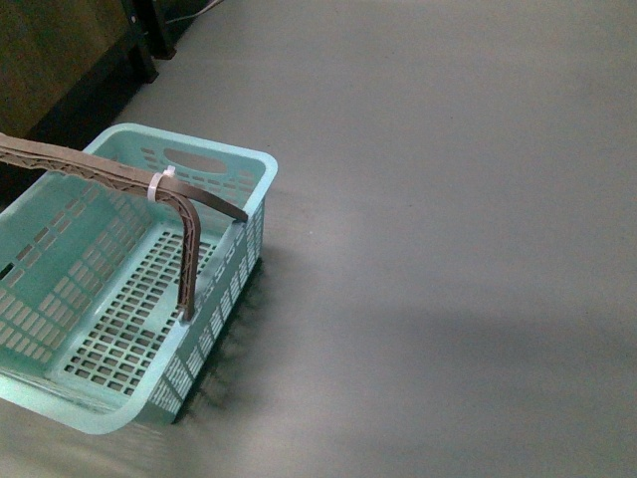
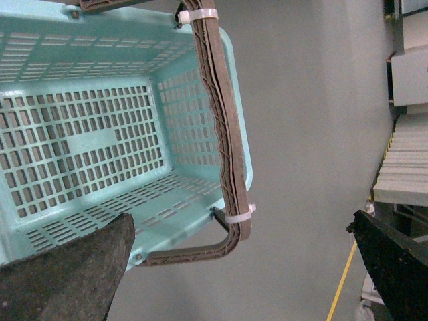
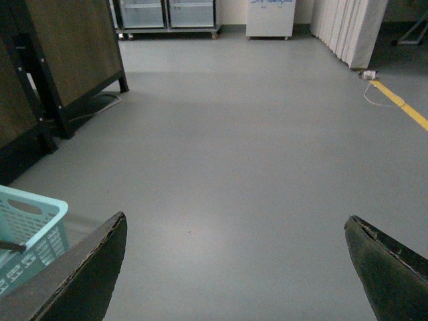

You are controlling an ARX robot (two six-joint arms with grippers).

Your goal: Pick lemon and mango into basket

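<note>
The light teal basket (image 1: 224, 164) stands on the grey floor at the left of the front view, with nothing in it. Its brown ribbed handles (image 1: 184, 244), tied with white zip ties (image 1: 156, 186), rise over it. Neither arm shows in the front view. My left gripper (image 2: 244, 267) hangs open above the basket's (image 2: 93, 144) corner, nothing between its fingers. My right gripper (image 3: 234, 267) is open over bare floor, with the basket's rim (image 3: 33, 210) beside one finger. The lemon and the mango are out of view.
A dark wooden cabinet on black legs (image 3: 60, 60) stands beyond the basket. White cabinets (image 3: 271, 17) and panels (image 3: 351, 30) line the far wall. A yellow floor line (image 3: 408, 110) runs along one side. Grey floor (image 1: 448, 249) spreads to the right of the basket.
</note>
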